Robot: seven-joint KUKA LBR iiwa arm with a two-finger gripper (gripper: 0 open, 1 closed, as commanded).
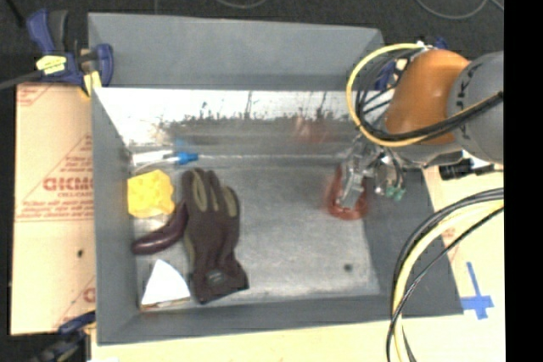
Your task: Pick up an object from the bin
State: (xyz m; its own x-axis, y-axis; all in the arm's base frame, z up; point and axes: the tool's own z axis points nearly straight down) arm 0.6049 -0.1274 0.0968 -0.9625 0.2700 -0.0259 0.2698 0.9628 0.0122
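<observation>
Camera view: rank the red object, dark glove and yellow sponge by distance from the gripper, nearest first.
1. Red object: right side of the bin, directly at the gripper.
2. Dark glove: left of centre.
3. Yellow sponge: far left, beyond the glove.

We cannot make out the shape of the small reddish thing (pixel 344 208) at the right of the grey metal bin (pixel 254 55), since the robot's gripper (pixel 355 182) covers its upper part. At the lower left, the dark brown fabric glove (pixel 212 233) hides one end of the curved purple thing (pixel 157 240) and a corner of the white triangular piece (pixel 164 284). The thin clear thing with a blue tip (pixel 174 157) at the bin's upper left is too small for us to identify.
</observation>
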